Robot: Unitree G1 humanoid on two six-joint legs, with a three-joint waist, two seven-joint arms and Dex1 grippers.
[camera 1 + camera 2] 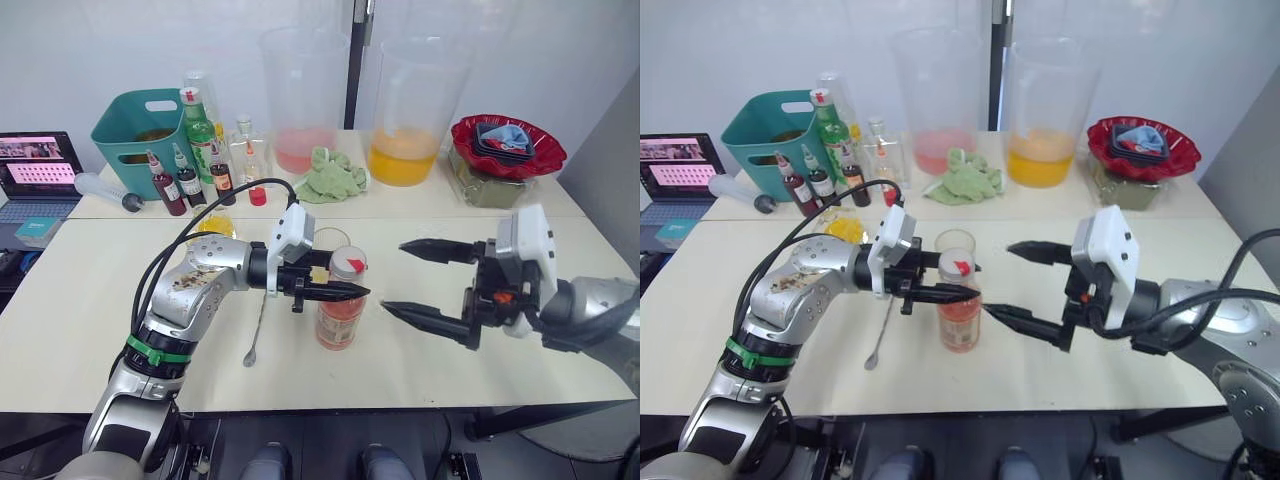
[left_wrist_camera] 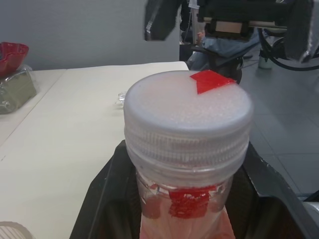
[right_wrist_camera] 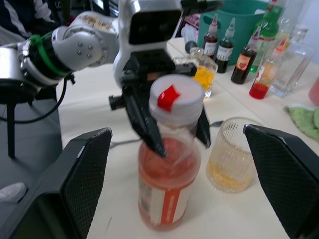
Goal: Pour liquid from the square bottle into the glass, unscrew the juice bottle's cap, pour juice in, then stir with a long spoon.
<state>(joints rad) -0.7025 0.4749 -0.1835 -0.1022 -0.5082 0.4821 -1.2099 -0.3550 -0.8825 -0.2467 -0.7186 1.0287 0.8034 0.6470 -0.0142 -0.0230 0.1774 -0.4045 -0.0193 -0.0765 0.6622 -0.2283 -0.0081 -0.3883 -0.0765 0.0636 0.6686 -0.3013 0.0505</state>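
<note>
Juice bottle [image 1: 340, 318], capped, holds pink liquid; glass [image 3: 230, 162] holds some yellow.

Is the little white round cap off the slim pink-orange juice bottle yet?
No, the little white round cap sits screwed on the slim pink-orange juice bottle, above the left tool's grip on its neck.

I see the juice bottle [image 1: 341, 315] standing upright at the centre of the frame on the near table [image 1: 90, 330], its cap [image 1: 348, 263] on top. The glass [image 1: 330, 243] stands just behind it. The long spoon [image 1: 256, 330] lies flat on the table left of the bottle. The square bottle [image 1: 213, 224] sits further left and behind, partly hidden by my left arm. My left gripper [image 1: 345, 283] reaches in from the left with a finger on each side of the bottle's neck; my right gripper [image 1: 405, 276] sits right of the bottle, apart from it.
</note>
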